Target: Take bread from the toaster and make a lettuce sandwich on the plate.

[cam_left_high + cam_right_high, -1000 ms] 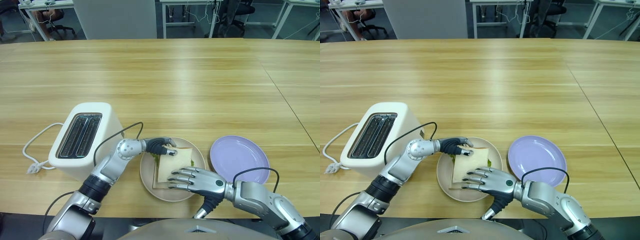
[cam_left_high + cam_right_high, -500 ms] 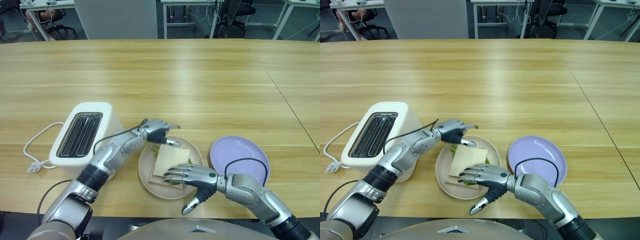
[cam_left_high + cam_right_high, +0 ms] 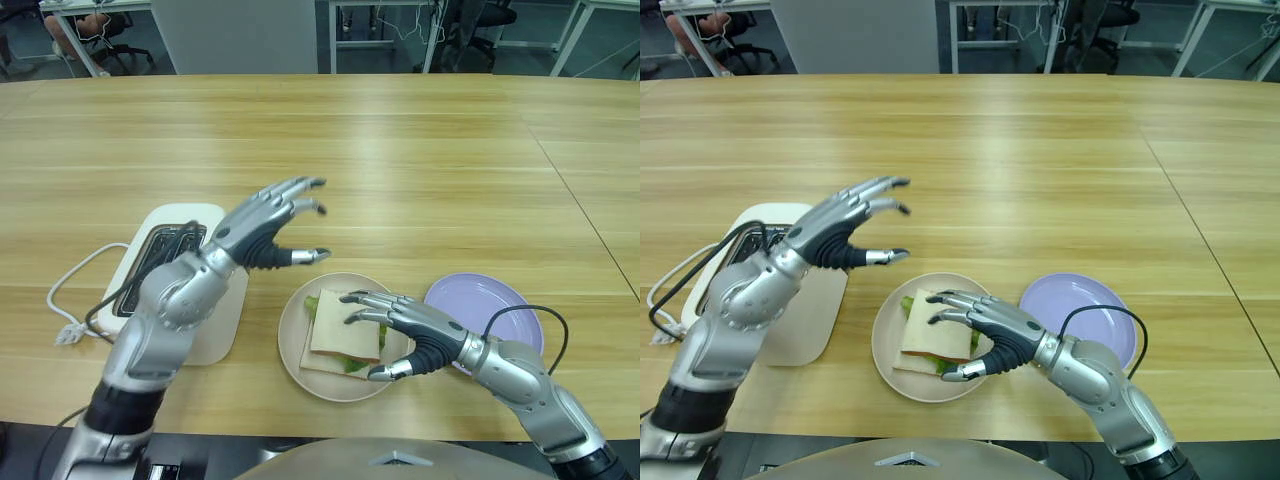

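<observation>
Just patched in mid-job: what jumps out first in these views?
The lettuce sandwich of white bread sits assembled on the round beige plate, near the front edge of the wooden table. The right hand hovers over it with fingers spread, holding nothing. The left hand hangs open above the table, beside the white toaster.
</observation>
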### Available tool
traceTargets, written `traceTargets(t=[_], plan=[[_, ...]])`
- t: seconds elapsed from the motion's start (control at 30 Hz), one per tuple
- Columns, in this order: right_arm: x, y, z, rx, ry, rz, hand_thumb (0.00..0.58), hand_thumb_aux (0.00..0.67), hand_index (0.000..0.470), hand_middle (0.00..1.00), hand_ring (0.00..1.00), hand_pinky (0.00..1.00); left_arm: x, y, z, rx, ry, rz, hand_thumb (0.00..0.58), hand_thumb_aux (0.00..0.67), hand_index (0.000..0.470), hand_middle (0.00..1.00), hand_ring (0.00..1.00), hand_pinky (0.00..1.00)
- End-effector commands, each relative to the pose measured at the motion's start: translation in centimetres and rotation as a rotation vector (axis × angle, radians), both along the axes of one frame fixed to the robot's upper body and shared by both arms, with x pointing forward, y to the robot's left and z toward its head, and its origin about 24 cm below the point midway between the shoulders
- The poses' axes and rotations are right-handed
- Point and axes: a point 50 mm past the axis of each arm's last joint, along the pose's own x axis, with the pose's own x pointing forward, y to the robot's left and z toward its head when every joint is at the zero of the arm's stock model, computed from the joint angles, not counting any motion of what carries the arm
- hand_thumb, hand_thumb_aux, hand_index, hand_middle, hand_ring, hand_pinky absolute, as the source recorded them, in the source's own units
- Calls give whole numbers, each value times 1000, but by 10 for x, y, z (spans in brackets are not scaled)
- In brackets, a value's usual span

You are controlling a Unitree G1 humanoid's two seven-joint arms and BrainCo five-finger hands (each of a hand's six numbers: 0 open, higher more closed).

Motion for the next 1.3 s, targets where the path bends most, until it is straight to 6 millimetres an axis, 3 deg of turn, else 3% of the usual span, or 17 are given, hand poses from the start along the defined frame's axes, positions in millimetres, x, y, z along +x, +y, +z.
traceTargets(t=[0.03,0.2,0.33,0.57,0.73,1.03,1.17,1.3], plan=[[-8,-11,5,-21,21,-7,580,670,460,1000,1000,1000,-34,7,-16,65,223,-49,580,670,460,1000,1000,1000],[-33,-22,-7,-139,118,32,580,670,460,1000,1000,1000,-78,12,-42,212,495,-116,580,670,460,1000,1000,1000],[-53,-30,-22,-275,234,82,580,670,460,1000,1000,1000,-99,15,-58,323,624,-143,580,670,460,1000,1000,1000],[-66,-32,-42,-397,341,136,580,670,460,1000,1000,1000,-107,7,-79,381,695,-182,580,670,460,1000,1000,1000],[-64,-25,-57,-431,367,155,580,670,460,1000,1000,1000,-99,0,-97,442,681,-189,580,670,460,1000,1000,1000],[-21,2,-83,-429,279,111,580,670,460,1000,1000,1000,-62,-10,-133,460,606,-148,580,670,460,1000,1000,1000],[15,14,-84,-409,165,37,580,670,460,1000,1000,1000,-33,-17,-139,469,517,-99,580,670,460,1000,1000,1000],[66,20,-72,-387,-46,-119,580,670,460,1000,1000,1000,15,-21,-135,483,329,16,580,670,460,1000,1000,1000]])
